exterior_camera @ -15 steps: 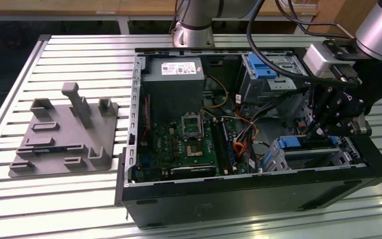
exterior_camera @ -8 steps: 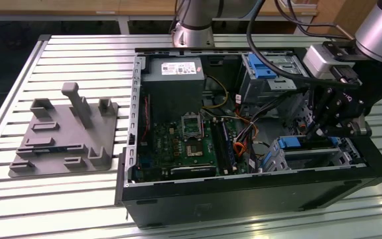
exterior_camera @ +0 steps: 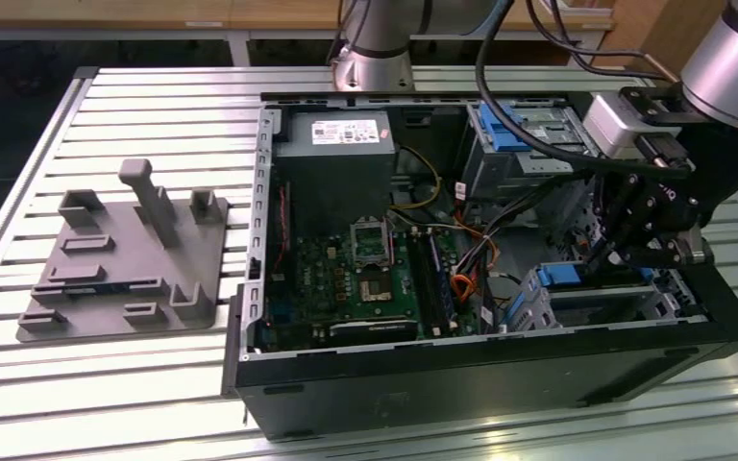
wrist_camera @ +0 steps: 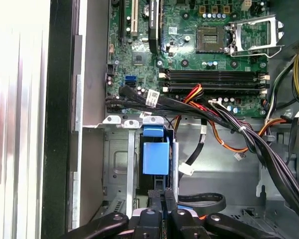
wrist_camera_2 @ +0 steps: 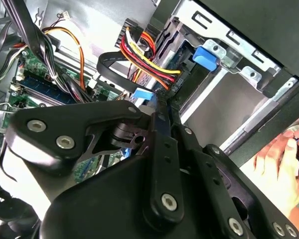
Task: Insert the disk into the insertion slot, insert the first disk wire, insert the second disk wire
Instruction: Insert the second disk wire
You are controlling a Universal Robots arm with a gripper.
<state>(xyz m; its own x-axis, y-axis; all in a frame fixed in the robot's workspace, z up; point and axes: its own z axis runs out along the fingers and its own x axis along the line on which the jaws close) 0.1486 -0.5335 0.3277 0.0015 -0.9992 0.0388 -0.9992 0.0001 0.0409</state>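
The disk sits in the insertion slot [exterior_camera: 536,312], a silver cage at the case's near right corner in the exterior view. Its blue carrier [exterior_camera: 559,277] shows at the cage's open end. In the first wrist view the blue carrier [wrist_camera: 156,157] lies between the cage walls [wrist_camera: 117,159]. My gripper [wrist_camera: 162,191] is right against the carrier's end, with the black fingers closed on a wire's blue connector. It hangs over the cage in the exterior view [exterior_camera: 626,261]. In the second wrist view its tips [wrist_camera_2: 162,99] touch a blue piece [wrist_camera_2: 142,93]. A black flat wire [wrist_camera: 204,201] loops beside the fingers.
The open computer case [exterior_camera: 254,288] lies on a slatted table with a grey fixture [exterior_camera: 126,259] on the exterior view's left. A taller bay with a blue latch [exterior_camera: 510,134] stands behind the cage. Wire bundles [wrist_camera: 229,124] cross the motherboard [exterior_camera: 356,279]. A person's hand [wrist_camera_2: 284,154] is beside the case.
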